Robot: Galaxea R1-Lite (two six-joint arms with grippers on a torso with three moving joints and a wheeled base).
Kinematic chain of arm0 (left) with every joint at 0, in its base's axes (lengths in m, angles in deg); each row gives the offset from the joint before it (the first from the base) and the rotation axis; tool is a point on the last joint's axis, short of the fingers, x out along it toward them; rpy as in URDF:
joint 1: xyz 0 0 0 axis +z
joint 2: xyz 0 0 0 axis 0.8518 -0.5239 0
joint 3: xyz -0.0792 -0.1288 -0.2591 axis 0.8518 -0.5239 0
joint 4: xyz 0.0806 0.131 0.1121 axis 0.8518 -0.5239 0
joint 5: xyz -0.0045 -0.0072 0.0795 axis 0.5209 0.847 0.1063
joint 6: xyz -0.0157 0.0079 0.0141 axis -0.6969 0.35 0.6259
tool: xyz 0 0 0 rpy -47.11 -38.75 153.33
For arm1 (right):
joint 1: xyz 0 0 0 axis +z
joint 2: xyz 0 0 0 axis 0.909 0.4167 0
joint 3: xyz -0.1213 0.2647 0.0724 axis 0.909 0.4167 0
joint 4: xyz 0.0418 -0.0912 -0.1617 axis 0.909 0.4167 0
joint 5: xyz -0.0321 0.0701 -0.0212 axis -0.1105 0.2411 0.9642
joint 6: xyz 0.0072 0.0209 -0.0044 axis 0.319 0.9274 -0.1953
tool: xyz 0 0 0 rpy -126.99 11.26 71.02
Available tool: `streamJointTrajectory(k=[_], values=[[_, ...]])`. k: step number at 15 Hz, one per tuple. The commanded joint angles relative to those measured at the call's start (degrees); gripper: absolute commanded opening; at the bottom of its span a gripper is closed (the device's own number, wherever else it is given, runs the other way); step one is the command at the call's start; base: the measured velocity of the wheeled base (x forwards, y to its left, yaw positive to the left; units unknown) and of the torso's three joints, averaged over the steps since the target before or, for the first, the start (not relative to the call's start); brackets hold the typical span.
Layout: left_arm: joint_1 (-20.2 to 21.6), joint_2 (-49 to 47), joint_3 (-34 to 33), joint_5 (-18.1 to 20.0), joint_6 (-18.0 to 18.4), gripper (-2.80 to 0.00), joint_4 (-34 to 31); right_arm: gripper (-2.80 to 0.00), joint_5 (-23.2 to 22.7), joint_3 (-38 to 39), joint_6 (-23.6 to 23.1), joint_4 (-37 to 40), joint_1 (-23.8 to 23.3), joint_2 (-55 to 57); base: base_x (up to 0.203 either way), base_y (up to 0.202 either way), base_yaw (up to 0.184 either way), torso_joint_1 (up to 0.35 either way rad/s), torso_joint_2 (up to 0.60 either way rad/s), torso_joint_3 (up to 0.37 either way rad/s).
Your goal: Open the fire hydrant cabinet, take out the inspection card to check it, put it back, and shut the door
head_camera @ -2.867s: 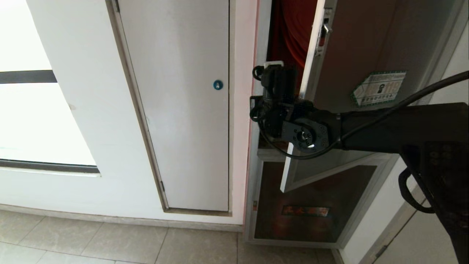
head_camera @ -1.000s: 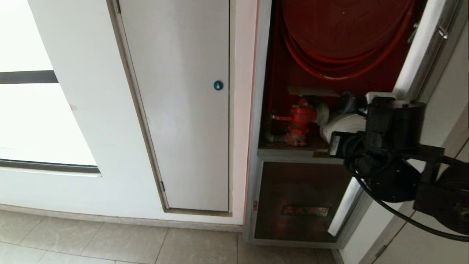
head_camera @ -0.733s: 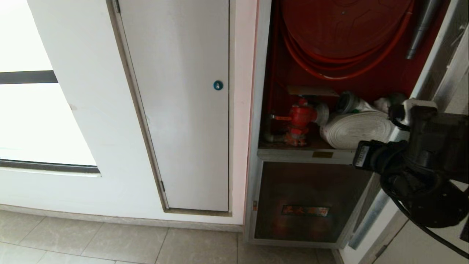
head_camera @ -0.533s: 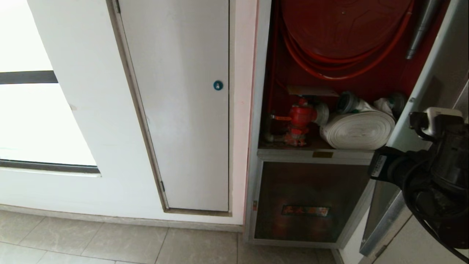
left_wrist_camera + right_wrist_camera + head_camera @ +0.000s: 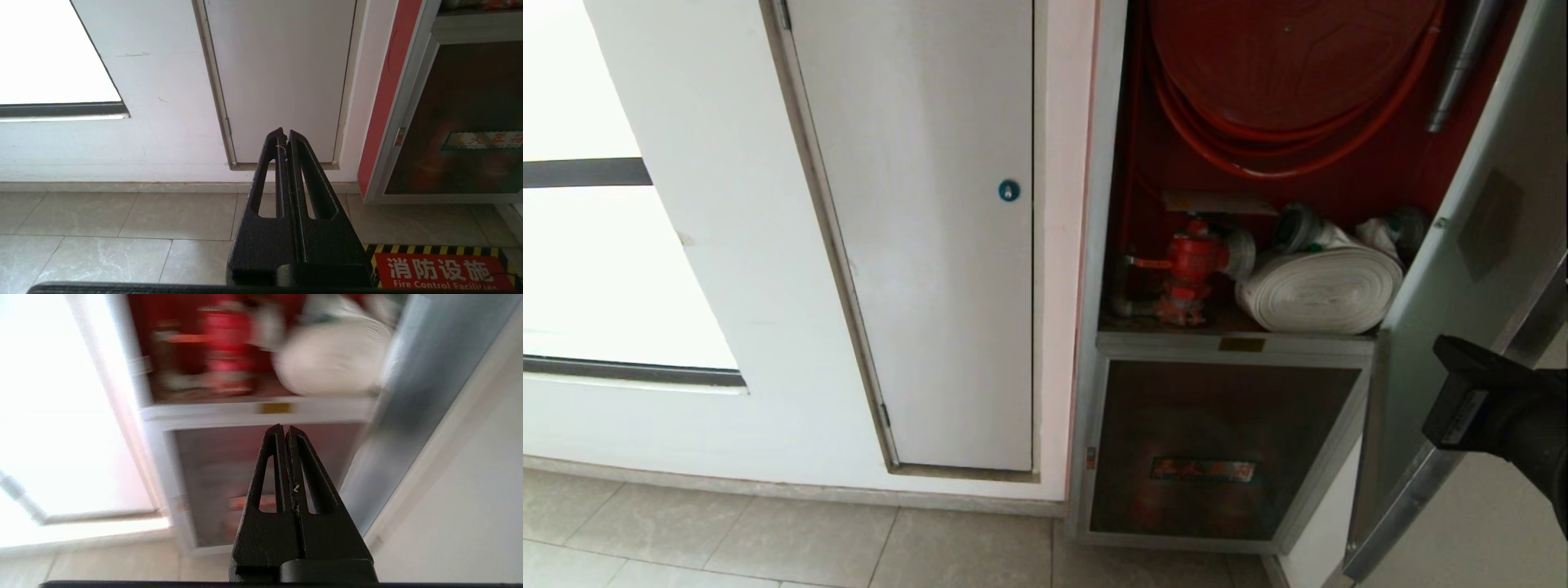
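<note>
The fire hydrant cabinet (image 5: 1094, 245) stands open, its red interior in full view. The door (image 5: 1462, 245) is swung wide to the right, its pale inner face toward me, with a dark square patch showing through the glass. In the right wrist view the cabinet (image 5: 261, 412) and the door (image 5: 421, 396) are blurred. My right gripper (image 5: 284, 428) is shut and empty, in the air before the lower glass panel, touching nothing. Only part of the right arm (image 5: 1494, 416) shows at the head view's right edge. My left gripper (image 5: 284, 132) is parked low, shut. The inspection card lies above the red valve.
Inside are a red hose reel (image 5: 1290, 65), a red valve (image 5: 1192, 261), a rolled white hose (image 5: 1319, 290) and a metal nozzle (image 5: 1462, 65). A fixed glass panel with an orange label (image 5: 1205, 469) lies below. A white door (image 5: 931, 245) is left of the cabinet. A red floor sign (image 5: 445, 271) lies nearby.
The door has swung from partly open to wide open on the right. My right arm has moved right and down, mostly leaving the head view.
</note>
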Motion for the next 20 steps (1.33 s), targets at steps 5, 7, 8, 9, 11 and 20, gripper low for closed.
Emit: streamJointTrajectory(k=[5, 7, 8, 9, 11, 20], values=[[0.03, 0.0, -0.01, 0.0, 0.18, -2.8, -0.04, -2.8, -2.55, -6.99, -2.98, -0.04, 7.41, 10.5, 0.0, 0.0, 0.0, 0.0, 0.0, 0.0], [0.03, -0.09, -0.01, 0.0, 0.18, -2.8, -0.04, -2.8, 3.88, -20.9, -2.01, -0.09, 7.51, 22.73, 0.0, 0.0, 0.0, 0.0, 0.0, 0.0], [-0.06, -0.09, -0.01, 0.0, 0.18, -2.8, -0.04, -2.8, 8.41, -29.6, -1.44, -0.12, 7.55, 28.47, 0.0, 0.0, 0.0, 0.0, 0.0, 0.0], [0.03, -0.09, -0.01, 0.0, 0.18, -2.8, -0.04, -2.8, 13.18, -37.66, -0.96, 0.03, 7.57, 34.85, 0.0, 0.0, 0.0, 0.0, 0.0, 0.0], [0.03, -0.09, -0.01, 0.0, 0.18, -2.8, -0.04, -2.8, 21.77, -47.3, -0.09, 0.8, 6.82, 44.57, 0.0, 0.0, 0.0, 0.013, 0.0, 0.001], [0.03, -0.09, -0.01, 0.0, 0.27, -2.8, -0.13, -2.8, 40.86, -46.76, -0.67, -0.69, -13.33, 45.6, 0.0, 0.0, 0.0, 0.0, 0.0, 0.0]])
